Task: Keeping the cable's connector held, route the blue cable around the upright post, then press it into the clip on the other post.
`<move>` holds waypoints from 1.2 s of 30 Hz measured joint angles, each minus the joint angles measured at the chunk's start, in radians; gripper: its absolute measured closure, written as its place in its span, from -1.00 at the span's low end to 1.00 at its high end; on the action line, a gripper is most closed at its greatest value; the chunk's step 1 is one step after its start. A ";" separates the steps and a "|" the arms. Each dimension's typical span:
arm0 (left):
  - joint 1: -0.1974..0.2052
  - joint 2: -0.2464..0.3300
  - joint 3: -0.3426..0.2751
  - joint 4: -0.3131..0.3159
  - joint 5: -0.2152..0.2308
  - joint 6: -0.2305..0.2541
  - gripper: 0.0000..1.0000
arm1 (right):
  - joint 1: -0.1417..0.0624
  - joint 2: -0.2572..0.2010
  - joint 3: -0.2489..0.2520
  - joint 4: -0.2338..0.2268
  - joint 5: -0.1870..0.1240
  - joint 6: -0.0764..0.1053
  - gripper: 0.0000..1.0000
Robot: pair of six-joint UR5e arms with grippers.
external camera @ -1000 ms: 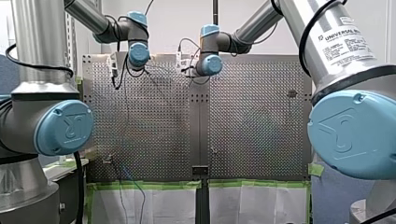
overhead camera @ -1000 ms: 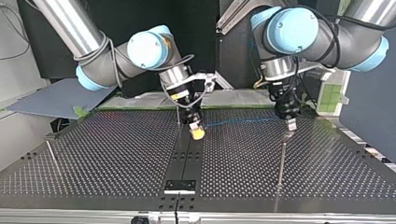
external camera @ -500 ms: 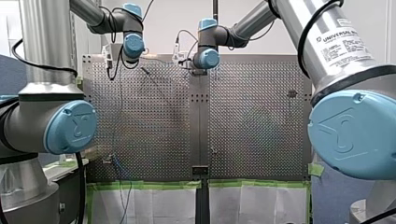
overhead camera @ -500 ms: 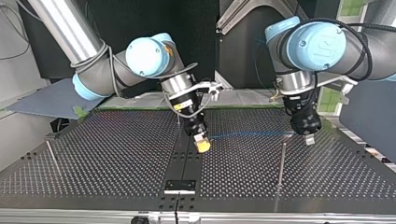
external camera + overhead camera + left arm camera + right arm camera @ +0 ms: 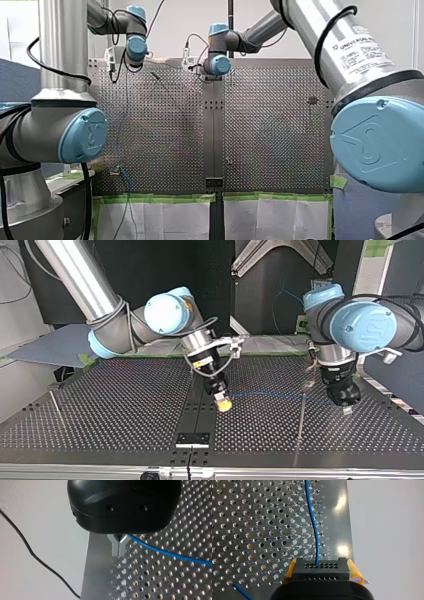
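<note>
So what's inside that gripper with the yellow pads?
A black connector, clamped between the pads of the right gripper, with the blue cable leaving it. Its lower part is hidden by the gripper's body.

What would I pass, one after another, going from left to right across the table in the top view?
First post → black plate → my right gripper, shut on the connector → second post → my left gripper, shut on the blue cable.
</note>
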 joint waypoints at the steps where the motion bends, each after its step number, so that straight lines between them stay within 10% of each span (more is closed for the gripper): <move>1: 0.008 -0.008 0.008 -0.001 0.008 -0.002 1.00 | 0.001 0.006 -0.009 0.000 0.000 0.000 1.00; 17: 0.069 -0.119 0.146 -0.026 0.135 -0.019 1.00 | -0.009 0.075 -0.144 0.001 0.015 -0.002 1.00; 36: 0.081 -0.158 0.167 -0.066 0.115 -0.062 1.00 | -0.012 0.133 -0.282 0.035 0.037 -0.028 1.00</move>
